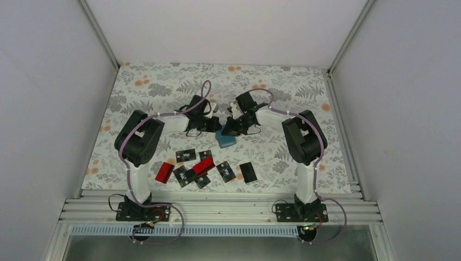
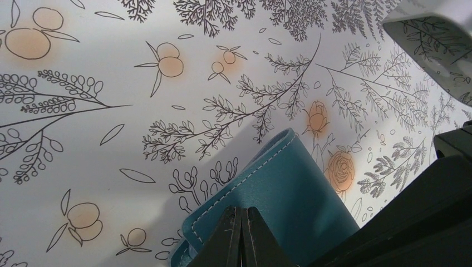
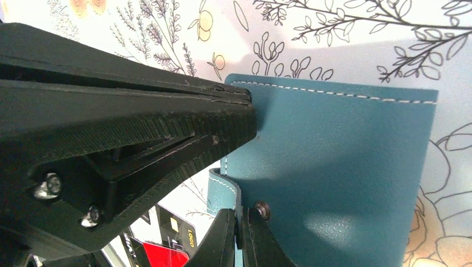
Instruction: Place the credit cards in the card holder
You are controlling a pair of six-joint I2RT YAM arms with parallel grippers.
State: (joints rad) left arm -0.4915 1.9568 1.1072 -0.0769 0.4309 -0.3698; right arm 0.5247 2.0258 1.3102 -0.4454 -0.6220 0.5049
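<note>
The teal card holder (image 1: 226,141) lies mid-table between both arms. My left gripper (image 1: 217,128) is shut on a corner of its cover, which rises off the cloth (image 2: 289,189). From the right wrist, those left fingers (image 3: 167,133) pinch the stitched corner of the card holder (image 3: 345,161). My right gripper (image 3: 239,231) is shut on the holder's closing strap (image 3: 225,189), just beside its snap stud (image 3: 261,209). It also shows from above as the right gripper (image 1: 232,130). The credit cards, red (image 1: 164,172) and black (image 1: 248,172), lie scattered nearer the arm bases. None is in either gripper.
A floral cloth (image 1: 163,92) covers the table, with white walls on three sides. The right arm's dark body (image 2: 434,211) fills the lower right of the left wrist view. A black card (image 3: 175,231) and a red one (image 3: 161,257) lie just beyond the strap.
</note>
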